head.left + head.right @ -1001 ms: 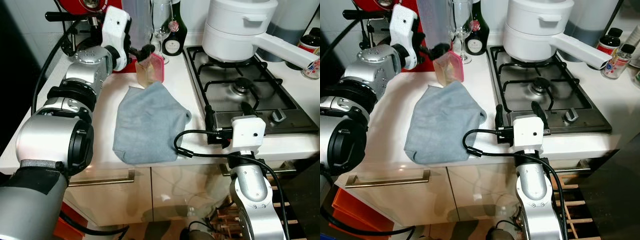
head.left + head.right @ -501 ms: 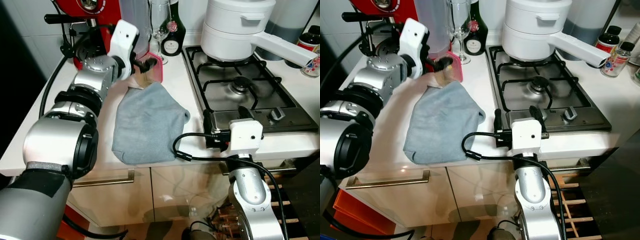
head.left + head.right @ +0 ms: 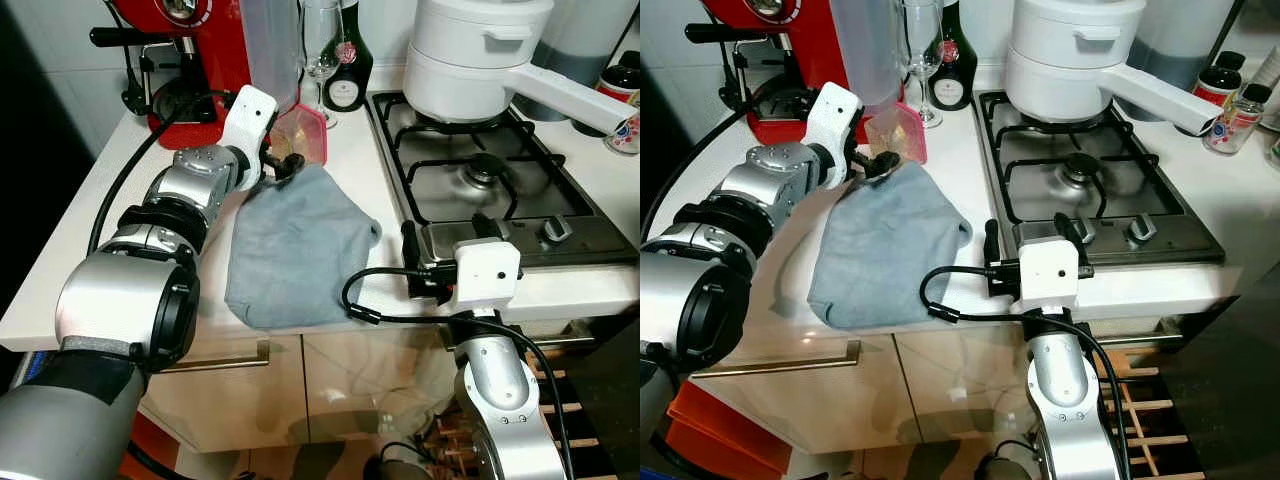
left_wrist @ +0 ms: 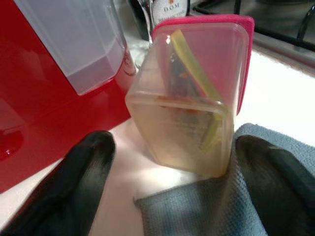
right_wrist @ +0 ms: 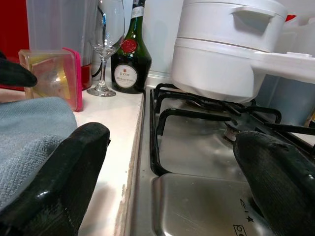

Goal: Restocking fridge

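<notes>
At the near edge of the bench (image 3: 215, 225) the right gripper (image 3: 1035, 232) rests over the front lip of the gas hob (image 3: 490, 170). Its two black fingers are spread wide with nothing between them, pointing toward the back wall; in its wrist view the hob grate and the white saucepan (image 3: 480, 55) lie ahead. Just to its left a grey cloth (image 3: 295, 245) lies crumpled, reaching from the front edge of the bench toward the middle.

Past the cloth's far corner is the left gripper (image 3: 278, 160). Its jaws stand open and hold nothing; in the left wrist view one finger (image 4: 81, 184) sits on either side of the clear container (image 4: 189, 101), neither appearing to touch it. The container, with a pink lid and some yellowish food inside, stands on its narrow side directly ahead of that gripper, toward the back of the bench, with its lid turned toward the hob. Its near lower edge meets the cloth's corner.

The left gripper is much nearer; the right one is well apart, across the cloth. I judge the grasp has yet to be made: the left gripper needs a short reach forward so the fingers straddle the container's walls, then a close.

Behind the container stand a red coffee machine (image 3: 195, 45), a translucent jug (image 3: 270, 45), a wine glass (image 3: 318, 40) and a dark bottle (image 3: 350, 60) along the back edge.
</notes>
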